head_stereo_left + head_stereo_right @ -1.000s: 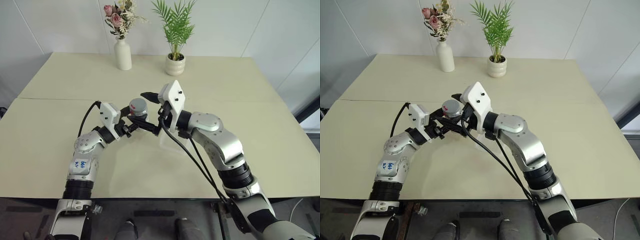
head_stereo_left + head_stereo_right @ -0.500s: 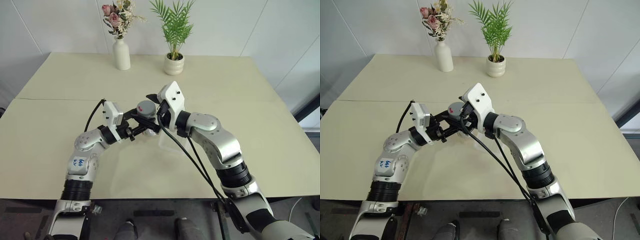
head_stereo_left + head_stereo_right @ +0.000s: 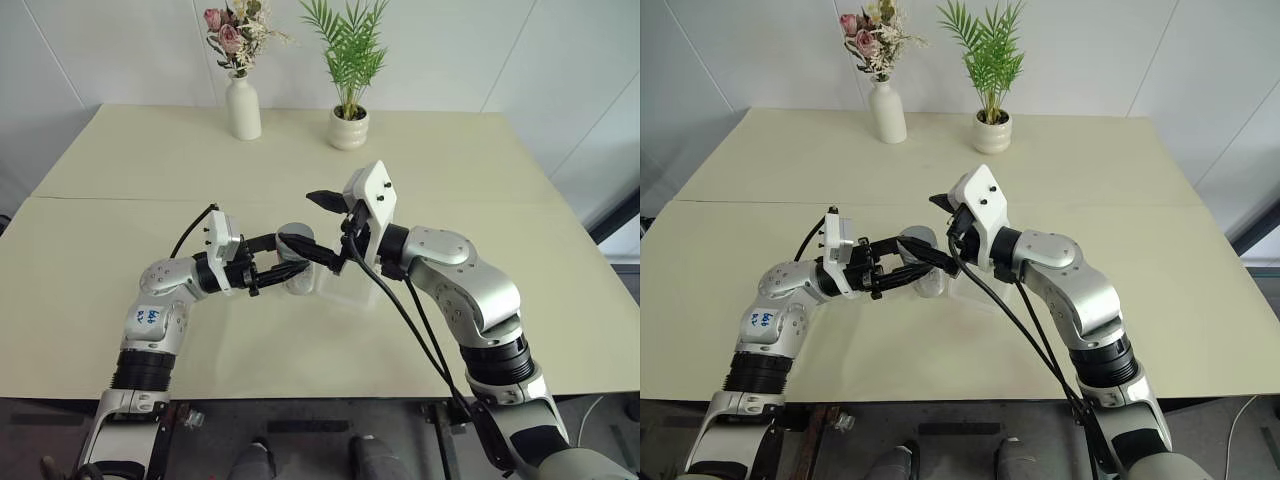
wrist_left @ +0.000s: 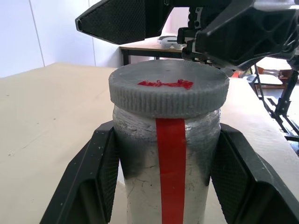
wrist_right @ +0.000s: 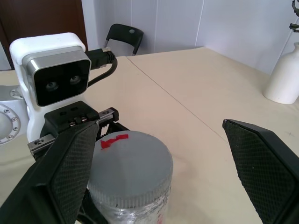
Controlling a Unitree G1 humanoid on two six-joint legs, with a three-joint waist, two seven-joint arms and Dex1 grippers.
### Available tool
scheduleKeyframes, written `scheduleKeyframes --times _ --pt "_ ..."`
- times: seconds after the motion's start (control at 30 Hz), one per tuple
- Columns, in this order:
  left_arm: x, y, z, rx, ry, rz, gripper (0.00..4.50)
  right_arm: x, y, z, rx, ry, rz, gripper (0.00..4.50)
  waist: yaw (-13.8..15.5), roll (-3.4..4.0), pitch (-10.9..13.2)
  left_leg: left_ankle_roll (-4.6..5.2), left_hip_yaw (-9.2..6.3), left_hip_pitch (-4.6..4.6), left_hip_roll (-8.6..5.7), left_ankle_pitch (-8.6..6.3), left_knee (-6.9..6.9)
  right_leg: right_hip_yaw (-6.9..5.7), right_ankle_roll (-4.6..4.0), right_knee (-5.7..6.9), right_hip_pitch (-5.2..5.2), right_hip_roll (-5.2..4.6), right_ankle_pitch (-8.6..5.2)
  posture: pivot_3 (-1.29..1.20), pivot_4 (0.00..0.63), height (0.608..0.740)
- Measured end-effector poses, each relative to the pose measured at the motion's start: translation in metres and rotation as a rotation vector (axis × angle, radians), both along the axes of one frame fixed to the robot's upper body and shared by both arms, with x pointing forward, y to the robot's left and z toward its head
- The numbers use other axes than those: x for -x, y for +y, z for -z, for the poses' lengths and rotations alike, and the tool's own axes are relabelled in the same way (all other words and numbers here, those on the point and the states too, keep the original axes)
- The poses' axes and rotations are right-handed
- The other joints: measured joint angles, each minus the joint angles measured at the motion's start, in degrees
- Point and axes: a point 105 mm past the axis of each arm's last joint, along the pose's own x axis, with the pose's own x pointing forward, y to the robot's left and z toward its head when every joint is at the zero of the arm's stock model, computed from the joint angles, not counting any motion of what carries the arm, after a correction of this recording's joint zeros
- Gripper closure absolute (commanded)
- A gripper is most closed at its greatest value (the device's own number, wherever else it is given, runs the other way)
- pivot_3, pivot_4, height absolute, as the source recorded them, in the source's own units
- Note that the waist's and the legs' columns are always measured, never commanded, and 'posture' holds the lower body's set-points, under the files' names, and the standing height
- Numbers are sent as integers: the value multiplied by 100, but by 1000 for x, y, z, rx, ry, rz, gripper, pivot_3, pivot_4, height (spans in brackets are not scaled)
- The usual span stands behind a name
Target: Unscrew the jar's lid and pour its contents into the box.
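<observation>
Two claws met over the middle of the tabletop (image 3: 120,250) as we readied the jar (image 4: 170,168) for opening. Our left claw (image 3: 290,262) was clamped on the jar's clear body, one black finger (image 4: 91,177) pressed to each side below the cap, with the red stripe facing the wrist camera. We judged that grip to be the anchor: held low on the glass, it left the whole ribbed edge of the lid (image 4: 169,88) free for the other arm and would keep the jar from spinning when torque came.

Our right claw (image 5: 159,172) stood spread wide, its two fingers flanking the grey lid but clear of it, one on each side and a little above. That stance read to us as an approach not yet finished; nothing was gripped on that side, and the cap, red mark uppermost, sat fully seated on the jar.

From the head view the jar (image 3: 296,258) was held upright between the two arms, above or on the tabletop, we could not tell which, just beside the clear box (image 3: 352,288), which lay on the tabletop under our right forearm. We took that closeness as deliberate, since it would make for a short tip into the box once the lid came away. Any contents inside the jar could not be made out through the scuffed wall.

A white vase (image 3: 243,106) of flowers and a potted plant (image 3: 349,128) stood well apart at the far edge, out of the working area.
</observation>
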Motion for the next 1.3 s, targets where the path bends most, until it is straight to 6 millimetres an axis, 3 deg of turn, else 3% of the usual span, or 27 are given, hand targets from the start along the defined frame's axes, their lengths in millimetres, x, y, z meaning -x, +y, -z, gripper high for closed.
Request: scheduleKeyframes --times 0.37,1.0,1.1,1.23,1.3 --pt "-1 -4 -7 1 -5 95 2126 12 9 11 42 57 -50 0 5 0 0 1 -2 -9 0 0 0 -2 0 -1 -5 0 -1 0 150 740" --pt "-10 -4 -4 15 9 23 2126 0 5 15 36 50 71 0 5 0 0 1 -3 -10 0 1 0 -3 0 1 -7 0 -1 0 150 740" --pt "-11 -4 -4 16 12 22 2126 1 6 14 28 51 73 659 6 0 0 1 -3 -10 0 1 0 -3 0 1 -7 0 -1 0 150 740" --pt "-11 -3 -5 17 10 21 2126 2 9 14 21 53 66 1946 7 0 0 1 -3 -10 0 1 0 -4 0 1 -7 0 -1 0 150 740" --pt "-11 -3 -5 17 8 22 2126 2 10 14 16 53 63 1946 7 0 0 1 -3 -10 0 1 0 -4 0 0 -7 0 -1 0 150 740"
